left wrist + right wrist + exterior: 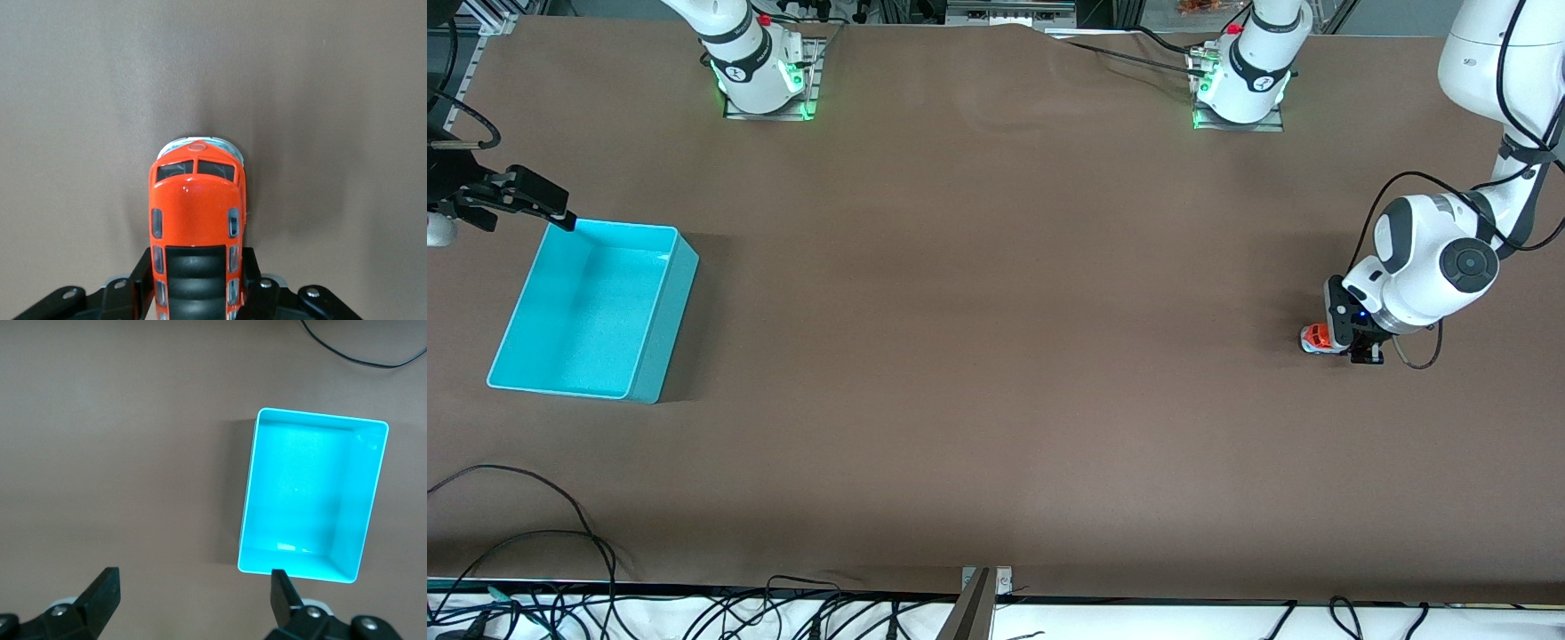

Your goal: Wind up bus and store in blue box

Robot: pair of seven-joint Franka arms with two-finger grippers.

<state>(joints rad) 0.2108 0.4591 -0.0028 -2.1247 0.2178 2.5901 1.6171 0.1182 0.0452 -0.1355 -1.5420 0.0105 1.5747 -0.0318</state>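
The left end effector [1352, 342] is clamping the bus [197, 220] by its smooth, slippery sides at lower frame; light, rigid toy. The right end effector [193, 593] is waiting wide open, holding nothing.

No text, label, brand, number or sign can be read in any of the views. The bus [197, 227] shows orange paint and dark windows, and the blue box [596, 311] has bare walls. Small marks on the arm bases by the table's edge are too small to make out.
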